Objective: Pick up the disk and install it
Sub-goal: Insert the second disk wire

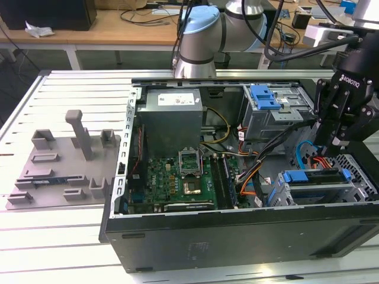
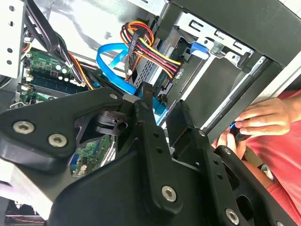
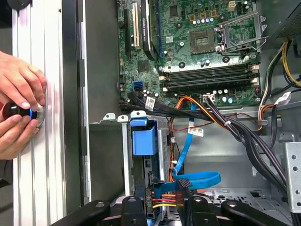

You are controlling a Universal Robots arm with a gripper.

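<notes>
One disk sits in its bay, one empty pincer above, fingers slightly apart.

The computer case is matt black metal outside and dull grey sheet metal inside. The circuit board is glossy green, dotted with shiny metal parts. The drive cage is bare silver metal with bright blue smooth plastic rails. The gripper is matt black, fastened with shiny screws. The table is ribbed pale metal; the fixture on it looks like matt grey plastic.
</notes>
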